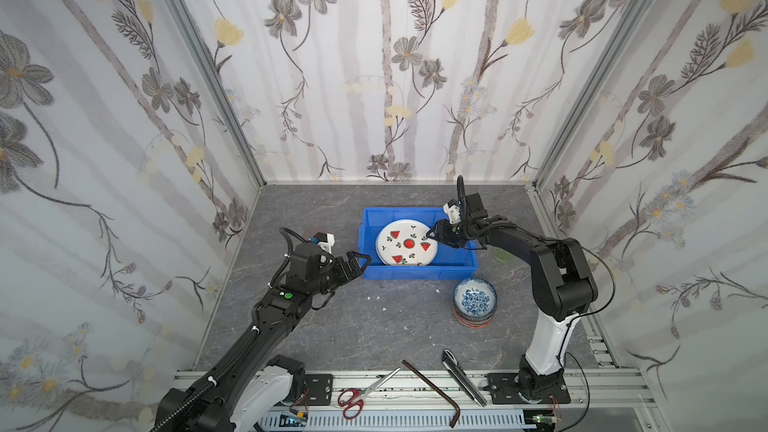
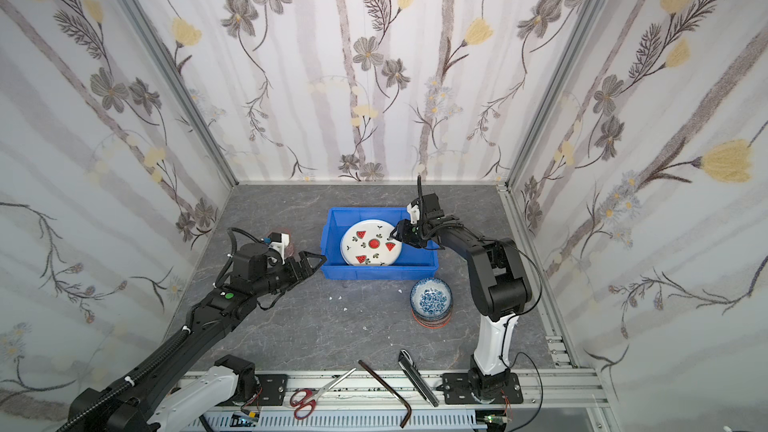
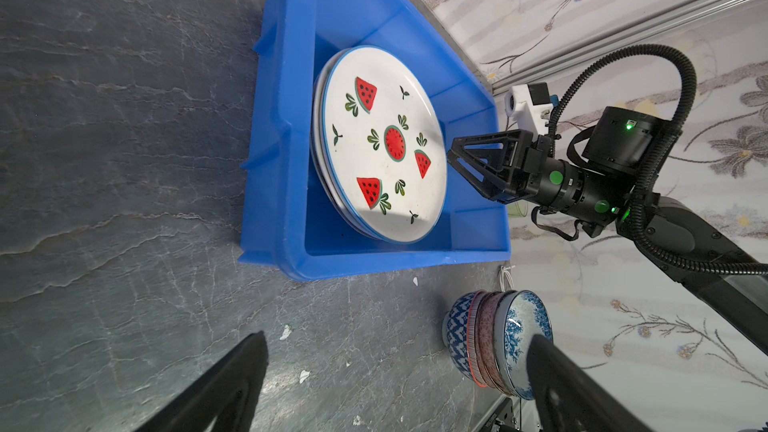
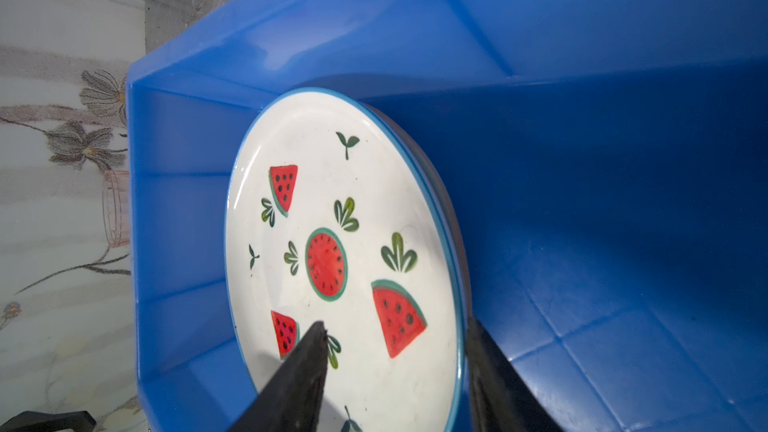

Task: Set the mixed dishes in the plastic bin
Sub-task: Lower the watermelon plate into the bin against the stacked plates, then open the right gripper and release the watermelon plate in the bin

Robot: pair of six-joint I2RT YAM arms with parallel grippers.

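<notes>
The blue plastic bin [image 1: 415, 274] [image 2: 374, 273] [image 3: 282, 160] [image 4: 582, 160] holds a watermelon-print plate [image 1: 407, 249] [image 2: 365, 251] [image 3: 386, 201] [image 4: 357, 184]. That plate lies tilted on other plates, against the bin's left wall. My right gripper [image 1: 432, 234] [image 2: 394, 235] [image 4: 395, 322] is open at the plate's right rim, one finger over its face and one outside the rim. My left gripper [image 1: 359, 259] [image 2: 316, 261] [image 3: 397, 338] is open and empty by the bin's front-left corner. A stack of bowls [image 1: 474, 297] [image 2: 431, 299] [image 3: 498, 342], blue floral on top, stands in front of the bin's right end.
A greenish tumbler [image 1: 503, 253] [image 3: 517, 209] stands right of the bin behind the right arm, and a pinkish tumbler [image 2: 286, 238] [image 4: 116, 209] stands left of it. Red-handled scissors [image 1: 353, 401], a bent hex key [image 1: 436, 392] and a metal tool [image 1: 463, 376] lie on the front rail.
</notes>
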